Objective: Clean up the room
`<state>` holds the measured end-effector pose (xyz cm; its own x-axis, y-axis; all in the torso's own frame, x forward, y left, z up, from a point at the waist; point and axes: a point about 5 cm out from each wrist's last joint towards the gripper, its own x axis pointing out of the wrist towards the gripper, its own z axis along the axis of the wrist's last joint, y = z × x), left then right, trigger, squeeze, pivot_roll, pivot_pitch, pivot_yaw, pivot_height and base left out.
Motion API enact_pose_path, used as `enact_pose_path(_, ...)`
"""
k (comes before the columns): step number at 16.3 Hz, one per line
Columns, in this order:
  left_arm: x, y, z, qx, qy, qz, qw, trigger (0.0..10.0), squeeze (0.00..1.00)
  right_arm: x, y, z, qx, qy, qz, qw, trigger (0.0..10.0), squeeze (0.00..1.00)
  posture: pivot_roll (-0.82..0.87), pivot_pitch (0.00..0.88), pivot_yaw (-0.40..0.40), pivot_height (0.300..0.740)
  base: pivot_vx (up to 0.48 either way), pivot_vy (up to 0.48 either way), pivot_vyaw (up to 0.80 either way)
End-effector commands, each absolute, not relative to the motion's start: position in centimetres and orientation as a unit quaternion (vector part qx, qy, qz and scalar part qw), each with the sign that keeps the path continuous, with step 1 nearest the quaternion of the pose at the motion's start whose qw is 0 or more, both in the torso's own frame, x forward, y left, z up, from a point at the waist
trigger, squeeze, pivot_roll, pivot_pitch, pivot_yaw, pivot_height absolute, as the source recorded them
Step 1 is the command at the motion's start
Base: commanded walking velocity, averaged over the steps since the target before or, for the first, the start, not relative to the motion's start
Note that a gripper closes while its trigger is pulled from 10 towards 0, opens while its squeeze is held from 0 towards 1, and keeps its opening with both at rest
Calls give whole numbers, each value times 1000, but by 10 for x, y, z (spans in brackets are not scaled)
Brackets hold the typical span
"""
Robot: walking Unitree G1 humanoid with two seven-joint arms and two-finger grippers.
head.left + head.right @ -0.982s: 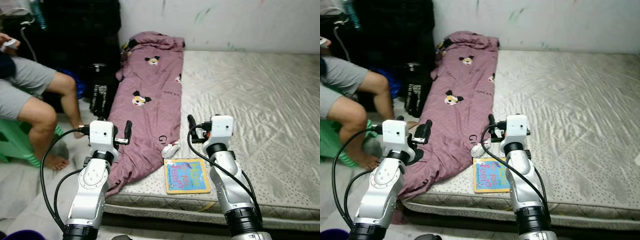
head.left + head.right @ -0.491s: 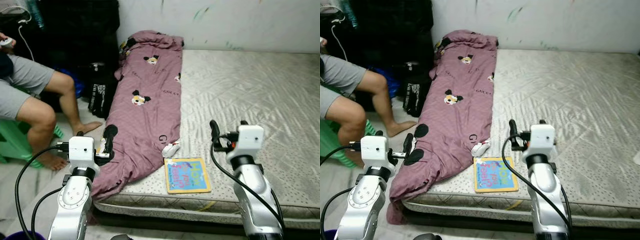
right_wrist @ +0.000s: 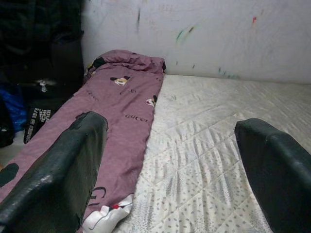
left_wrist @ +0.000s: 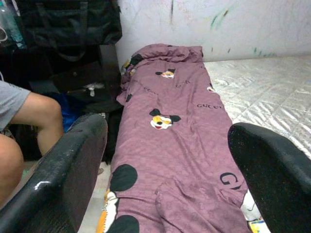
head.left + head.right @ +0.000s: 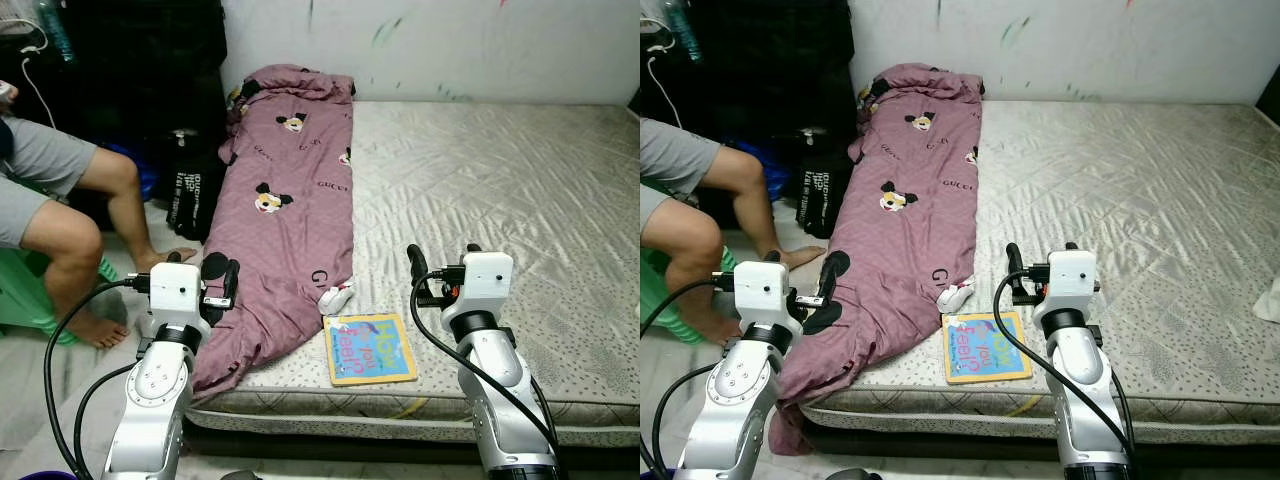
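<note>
Head views: a book (image 5: 370,348) lies at the mattress (image 5: 520,190) front edge, at 8 o'clock of the right gripper (image 5: 438,278), a quilt (image 5: 290,210) alongside. Left wrist view: left gripper (image 4: 167,184) gapes empty over the quilt. Right wrist view: fingers wide apart, holding nothing. Advice: grip the book by its near edge.

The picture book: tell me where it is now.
The picture book lies flat on the mattress at its near edge, beside the purple blanket and between both arms.

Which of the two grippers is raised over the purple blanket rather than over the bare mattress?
The left gripper: it is over the purple blanket; the right gripper is over bare mattress.
</note>
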<state>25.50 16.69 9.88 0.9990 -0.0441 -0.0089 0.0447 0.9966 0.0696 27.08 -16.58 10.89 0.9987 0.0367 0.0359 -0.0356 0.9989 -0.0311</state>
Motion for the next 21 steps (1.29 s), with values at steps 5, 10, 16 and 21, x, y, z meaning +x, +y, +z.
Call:
enact_pose_path(5,255,166,101,33,7,-24,999,10000,0,272,-165,112,-16,-18,27,999,10000,0,6,0,-9,740,0,-252,0)
enact_pose_path(10,256,165,101,30,7,-27,999,10000,0,273,-164,112,-16,-16,32,999,10000,0,3,0,-10,740,0,-336,0)
enact_pose_path(16,258,164,102,30,5,-27,999,10000,0,274,-164,112,-17,-14,34,999,10000,0,2,0,-12,740,0,-332,0)
enact_pose_path(21,261,161,103,28,-3,-30,999,10000,0,275,-164,111,-14,-13,33,999,10000,0,0,0,-11,740,0,-108,0)
